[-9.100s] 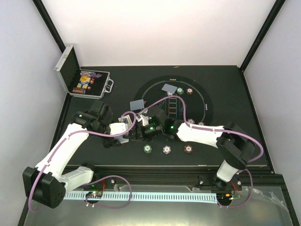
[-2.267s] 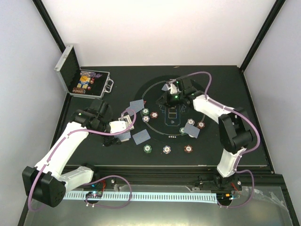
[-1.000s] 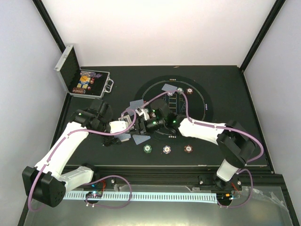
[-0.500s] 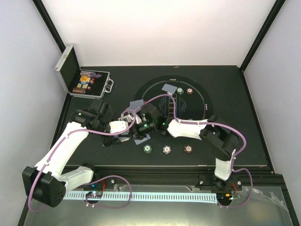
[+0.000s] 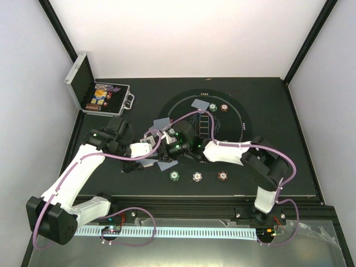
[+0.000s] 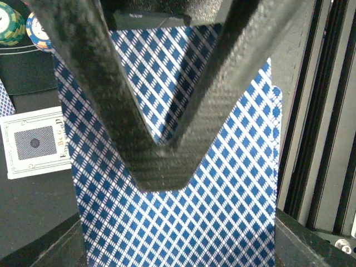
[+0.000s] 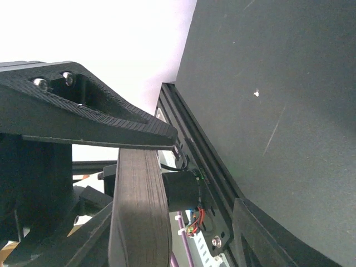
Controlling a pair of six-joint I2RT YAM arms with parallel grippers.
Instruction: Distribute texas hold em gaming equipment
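Observation:
My left gripper [image 5: 148, 152] [image 6: 161, 167] is shut on a deck of blue-diamond-backed cards [image 6: 222, 211] and holds it over the table's left middle. My right gripper [image 5: 167, 147] [image 7: 161, 146] reaches across and is right next to that deck. Its fingers are apart, with the deck's edge between them. Grey-blue cards lie at the far side of the felt circle [image 5: 199, 104], left of it [image 5: 161, 123], and near the grippers [image 5: 166, 165]. A green chip [image 5: 174, 176], a white chip [image 5: 197, 176] and a red chip [image 5: 223, 176] sit in a near row.
An open silver case [image 5: 103, 97] with more chips stands at the far left. A green chip [image 5: 212, 107] and a red chip [image 5: 224, 107] sit at the far side of the circle. A white-faced card [image 6: 34, 142] lies under the left wrist. The frame rail [image 7: 206, 161] runs along the near edge.
My right gripper came back from the far side of the circle to the deck, then shifted slightly right in the last half second. The left arm has not moved.

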